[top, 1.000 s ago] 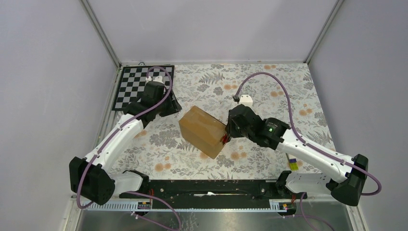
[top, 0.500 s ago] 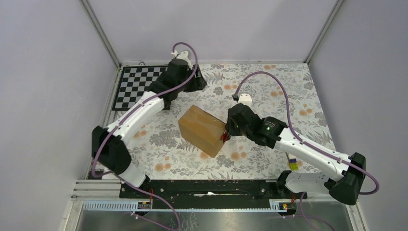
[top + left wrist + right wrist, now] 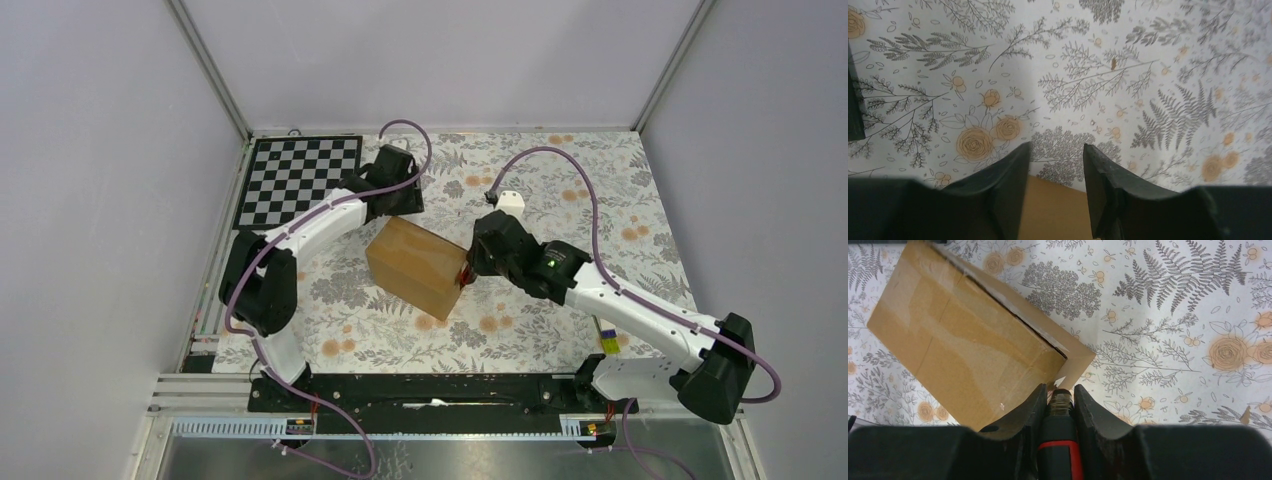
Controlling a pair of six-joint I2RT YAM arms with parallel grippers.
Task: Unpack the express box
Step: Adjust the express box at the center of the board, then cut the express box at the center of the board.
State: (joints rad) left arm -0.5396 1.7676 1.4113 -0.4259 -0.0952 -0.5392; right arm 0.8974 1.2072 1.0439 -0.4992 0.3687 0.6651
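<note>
The express box (image 3: 418,265), a brown taped carton, lies slantwise on the middle of the floral table. My right gripper (image 3: 463,278) is at its right corner, shut on a black cutter with a red band (image 3: 1059,440). The cutter's tip meets the box (image 3: 963,335) where a side flap stands slightly ajar. My left gripper (image 3: 400,203) hovers over the box's far edge. In the left wrist view it (image 3: 1055,150) stands open with nothing between its fingers, and the box (image 3: 1053,210) shows beneath them.
A checkerboard sheet (image 3: 300,180) lies at the back left of the floral cloth (image 3: 580,190). A small yellow and purple object (image 3: 608,342) sits by the right arm's base. Grey walls close in the table on three sides.
My left arm swung from the checkerboard round to the back and down to the box's far edge. The box slid slightly left. The right gripper kept the cutter at the corner.
</note>
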